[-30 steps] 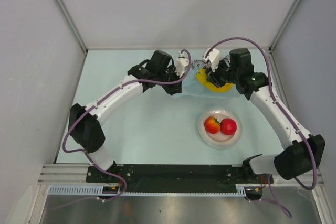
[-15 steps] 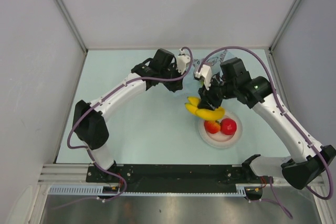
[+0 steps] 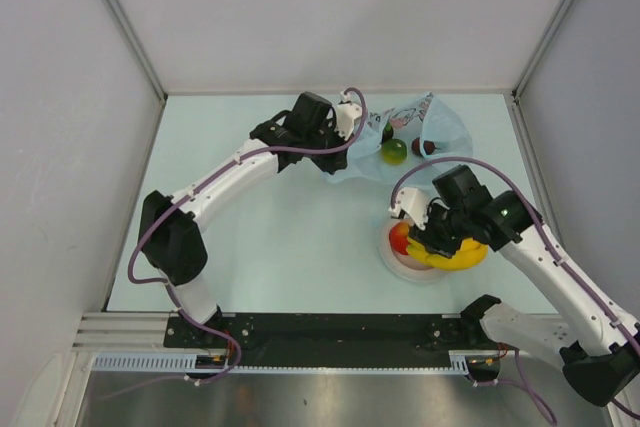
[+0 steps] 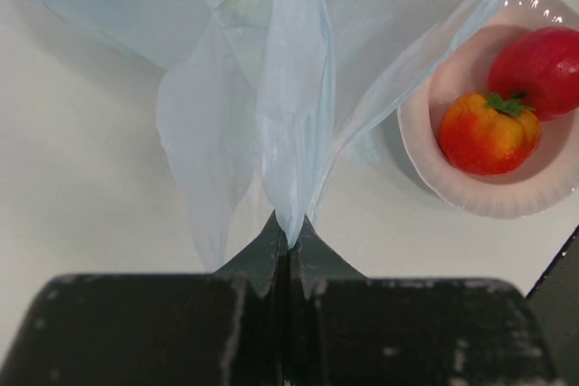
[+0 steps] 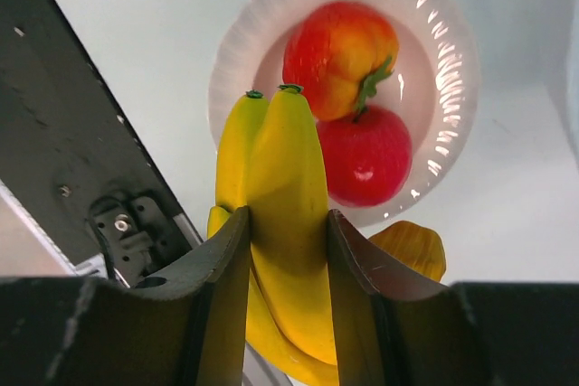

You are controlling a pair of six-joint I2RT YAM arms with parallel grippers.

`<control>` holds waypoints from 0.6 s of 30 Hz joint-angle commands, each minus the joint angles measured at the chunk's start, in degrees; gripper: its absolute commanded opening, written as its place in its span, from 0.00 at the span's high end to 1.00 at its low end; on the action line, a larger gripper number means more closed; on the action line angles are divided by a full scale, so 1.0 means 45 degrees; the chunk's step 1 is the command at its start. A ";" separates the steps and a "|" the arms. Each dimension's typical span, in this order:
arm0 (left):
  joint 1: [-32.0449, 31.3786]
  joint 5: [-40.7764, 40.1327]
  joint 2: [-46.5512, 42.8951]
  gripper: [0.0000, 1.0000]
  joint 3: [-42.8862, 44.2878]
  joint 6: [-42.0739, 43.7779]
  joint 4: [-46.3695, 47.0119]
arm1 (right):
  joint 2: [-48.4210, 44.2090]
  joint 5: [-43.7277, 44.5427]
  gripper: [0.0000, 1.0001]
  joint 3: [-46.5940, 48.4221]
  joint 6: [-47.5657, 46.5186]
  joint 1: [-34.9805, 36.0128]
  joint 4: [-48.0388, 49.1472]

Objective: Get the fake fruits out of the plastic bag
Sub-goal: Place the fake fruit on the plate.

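The pale tabletop (image 3: 260, 237) is occupied at its far side by the light-blue plastic bag (image 3: 430, 125). A fold of the bag is pinched between the pressed-together fingers of the left claw (image 4: 288, 240), and a green fake fruit (image 3: 393, 151) and a dark round one (image 3: 428, 147) are seen within it. Nearer the bases, a red-orange fruit (image 5: 339, 47) and a red apple (image 5: 366, 155) are held touching on the white plate (image 5: 443, 88), and the yellow banana bunch (image 5: 285, 151) is clamped in the right claw (image 5: 288, 219) above the plate's edge.
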 commanded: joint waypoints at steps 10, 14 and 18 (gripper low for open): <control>0.0080 -0.0009 0.0056 1.00 0.0471 -0.0178 0.0318 | -0.2116 0.2543 1.00 -0.3382 -0.2019 0.0739 0.2678; 0.0080 0.0010 0.0036 1.00 0.0393 -0.0158 0.0337 | -0.2975 0.2523 1.00 -0.4377 -0.2842 0.0935 0.3012; 0.0099 0.0030 0.0017 1.00 0.0296 -0.0178 0.0337 | -0.3348 0.2543 1.00 -0.5041 -0.3486 0.1150 0.3285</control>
